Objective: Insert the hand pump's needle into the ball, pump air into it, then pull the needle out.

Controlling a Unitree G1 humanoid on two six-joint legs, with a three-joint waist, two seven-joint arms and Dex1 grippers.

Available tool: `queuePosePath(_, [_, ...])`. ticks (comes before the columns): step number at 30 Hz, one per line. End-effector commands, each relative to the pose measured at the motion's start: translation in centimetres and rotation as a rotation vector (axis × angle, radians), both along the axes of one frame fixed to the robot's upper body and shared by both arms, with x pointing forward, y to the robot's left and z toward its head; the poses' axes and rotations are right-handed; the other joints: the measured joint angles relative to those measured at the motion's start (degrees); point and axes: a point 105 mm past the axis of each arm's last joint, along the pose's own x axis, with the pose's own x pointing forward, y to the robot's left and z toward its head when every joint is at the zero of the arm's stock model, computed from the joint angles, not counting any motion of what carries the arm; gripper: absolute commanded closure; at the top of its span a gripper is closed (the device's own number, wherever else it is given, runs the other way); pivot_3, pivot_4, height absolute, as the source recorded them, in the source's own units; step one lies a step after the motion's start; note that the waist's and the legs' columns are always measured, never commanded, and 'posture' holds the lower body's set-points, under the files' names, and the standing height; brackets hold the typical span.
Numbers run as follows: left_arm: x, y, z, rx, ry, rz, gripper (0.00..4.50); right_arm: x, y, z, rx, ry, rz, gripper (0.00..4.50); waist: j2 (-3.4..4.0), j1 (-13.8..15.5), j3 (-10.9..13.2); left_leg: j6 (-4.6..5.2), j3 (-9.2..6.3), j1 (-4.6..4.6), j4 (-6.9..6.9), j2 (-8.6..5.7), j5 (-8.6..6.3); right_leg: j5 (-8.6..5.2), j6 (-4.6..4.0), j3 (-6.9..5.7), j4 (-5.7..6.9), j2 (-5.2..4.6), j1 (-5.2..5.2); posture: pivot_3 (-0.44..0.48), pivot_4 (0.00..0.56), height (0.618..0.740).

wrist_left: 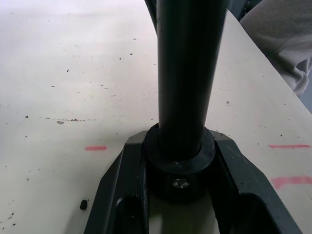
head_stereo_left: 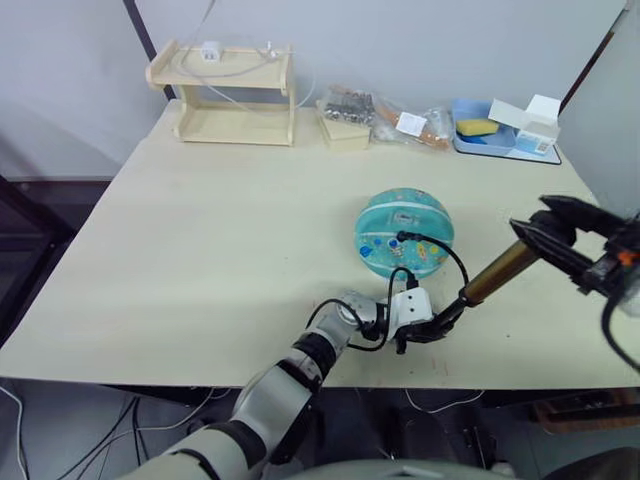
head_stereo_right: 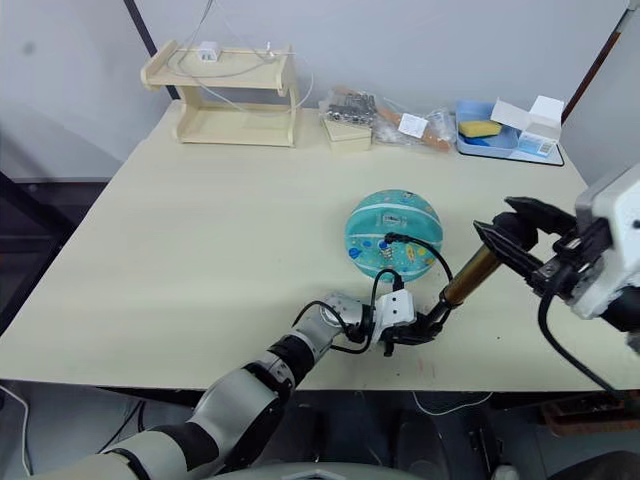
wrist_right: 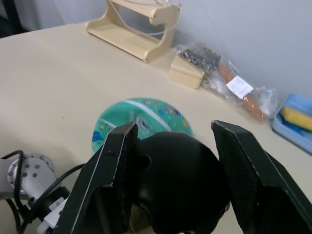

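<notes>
Left hand [head_stereo_left: 425,332] pinches hand pump [head_stereo_left: 497,272] base; right hand [head_stereo_right: 512,237] clamps handle end; hose runs to ball [head_stereo_left: 404,233].

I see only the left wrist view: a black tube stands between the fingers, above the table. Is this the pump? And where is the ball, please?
Observer: Yes. The left gripper is shut on the lower black end of the hand pump. The ball, round, lies on the table just beyond it.
Operator: Where does the hose go?
Observer: The hose curves from the pump's lower end to the ball's top, where its black fitting rests. How deep it goes in, I cannot tell.
Operator: And the right arm?
Observer: The right gripper is at the pump's raised end, around the handle.
</notes>
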Motion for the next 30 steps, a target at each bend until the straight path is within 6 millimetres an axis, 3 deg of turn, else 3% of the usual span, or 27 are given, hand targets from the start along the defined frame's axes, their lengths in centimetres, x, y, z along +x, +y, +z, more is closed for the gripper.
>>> queuePosePath(1, [-2.0,2.0,-4.2,0.138,0.130,0.013,3.41,0.2,0.7,-7.1,-0.030,0.198,0.025,2.56,-0.34,-0.05,-0.35,0.00,0.00,0.05,-0.02,0.02,0.00,0.00,0.00,0.02,0.00,0.03,0.00,0.000,0.150,0.740])
queuePosePath(8, [-1.8,2.2,-4.0,0.137,0.127,0.021,3.41,0.1,2.3,-16.4,-0.005,0.359,0.039,2.56,-0.78,-0.72,-0.97,-0.02,0.01,0.24,-0.08,0.16,-0.03,-0.08,-0.17,0.12,-0.02,0.09,0.04,0.000,0.150,0.740])
queuePosePath(10, [-1.7,2.2,-4.0,0.136,0.126,0.022,3.41,-0.1,2.9,-17.8,-0.001,0.373,0.050,2.56,-0.86,-0.92,-1.18,-0.04,-0.01,0.34,-0.12,0.17,-0.05,-0.07,-0.21,0.12,-0.01,0.11,0.09,0.000,0.150,0.740])
queuePosePath(12, [-1.6,2.3,-3.9,0.137,0.124,0.024,3.41,-0.2,3.2,-17.9,-0.001,0.356,0.058,2.56,-0.93,-1.22,-1.24,-0.06,0.01,0.50,-0.15,0.21,-0.07,-0.12,-0.18,0.14,-0.02,0.11,0.22,0.000,0.150,0.740])
queuePosePath(22, [-1.8,2.2,-4.1,0.142,0.122,0.021,3.41,0.8,1.4,-7.1,0.039,0.036,0.015,2.56,-0.41,-0.61,-0.96,-0.09,0.07,0.59,-0.18,0.14,-0.08,-0.11,-0.26,0.19,0.01,-0.06,0.23,0.000,0.150,0.740])
queuePosePath(24, [-1.9,2.1,-4.2,0.144,0.124,0.018,3.41,0.5,0.9,-3.4,0.034,-0.060,0.010,2.56,-0.01,-0.24,-0.70,-0.05,0.09,0.35,-0.15,0.02,-0.10,0.03,-0.27,0.20,-0.02,-0.17,0.09,0.000,0.150,0.740])
queuePosePath(30, [-2.1,2.0,-4.4,0.149,0.129,0.015,3.41,-0.9,-0.1,4.9,0.039,-0.239,0.019,2.56,0.83,0.25,0.09,0.14,0.19,-0.15,0.03,-0.22,-0.19,0.17,-0.05,0.27,-0.02,-0.16,-0.28,0.000,0.150,0.740])
